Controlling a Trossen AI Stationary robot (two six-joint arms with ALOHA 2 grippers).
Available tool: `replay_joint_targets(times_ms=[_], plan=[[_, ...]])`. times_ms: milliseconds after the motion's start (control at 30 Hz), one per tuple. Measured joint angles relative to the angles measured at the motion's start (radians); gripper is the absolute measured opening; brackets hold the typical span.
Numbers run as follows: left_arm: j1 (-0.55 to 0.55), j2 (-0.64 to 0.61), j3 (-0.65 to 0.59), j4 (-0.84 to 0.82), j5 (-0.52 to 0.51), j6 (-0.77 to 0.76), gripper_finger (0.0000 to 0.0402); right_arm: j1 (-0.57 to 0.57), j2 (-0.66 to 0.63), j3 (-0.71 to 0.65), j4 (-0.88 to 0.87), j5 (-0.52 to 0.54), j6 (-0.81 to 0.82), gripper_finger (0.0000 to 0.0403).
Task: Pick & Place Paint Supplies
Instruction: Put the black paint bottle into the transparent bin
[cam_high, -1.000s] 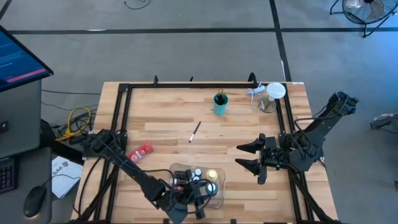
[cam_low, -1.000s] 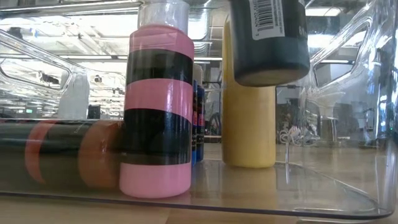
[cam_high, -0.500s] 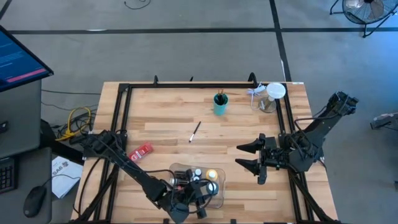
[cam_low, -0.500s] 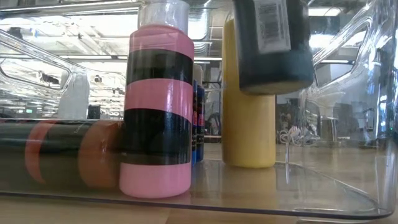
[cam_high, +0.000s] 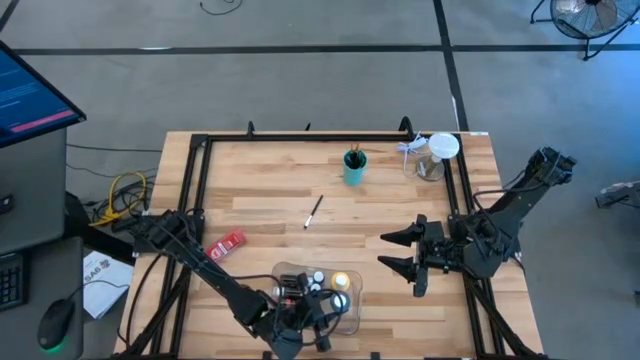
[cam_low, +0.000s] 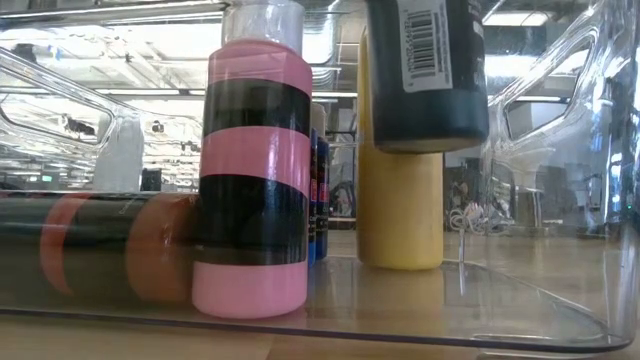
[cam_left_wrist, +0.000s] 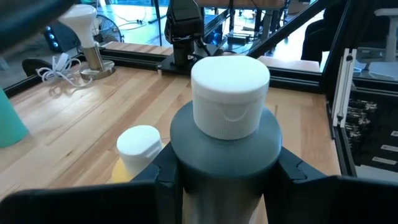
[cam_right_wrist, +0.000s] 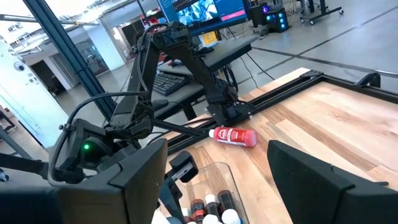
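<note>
- Down at the near edge of the surface (cam_high: 260, 190), the left claw (cam_left_wrist: 221, 177) is clamped on a grey paint tube (cam_left_wrist: 224, 149) with a white cap, holding it upright over the clear tray (cam_high: 352, 310).
- From table height, the tube's dark base (cam_low: 425, 75) hangs clear of the tray floor, directly in front of the yellow bottle (cam_low: 400, 215).
- Left of that in the low view, a pink-and-black banded bottle (cam_low: 252, 170) stands upright, a blue item shows behind it, and another bottle (cam_low: 95, 250) lies on its side against it.
- Between the held tube and the tray's right wall (cam_low: 610, 180), the floor is bare.
- Well apart at the right side, the right claw (cam_high: 398, 251) hangs with its jaws spread wide, holding nothing.
- Out on the open wood lie a red tube (cam_high: 227, 243) near the left rail and a brush (cam_high: 313, 211) mid-surface.
- Near the far edge stands a teal cup (cam_high: 354, 167).
</note>
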Motion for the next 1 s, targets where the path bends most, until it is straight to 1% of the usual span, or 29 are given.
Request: replay_joint_targets(times_ms=[133, 400, 1000], plan=[[0.000, 0.002, 0.000, 0.001, -0.001, -0.002, 0.0098, 0.000, 0.000, 0.000, 0.001, 0.000, -0.010, 0.0270], [0.002, 0.052, 0.000, 0.023, -0.017, -0.023, 0.0098, -0.001, 0.000, 0.000, 0.003, 0.000, -0.018, 0.0270], [0.002, 0.067, 0.000, 0.029, -0.025, -0.025, 0.0098, -0.001, 0.000, 0.000, 0.003, 0.000, -0.015, 0.0270]])
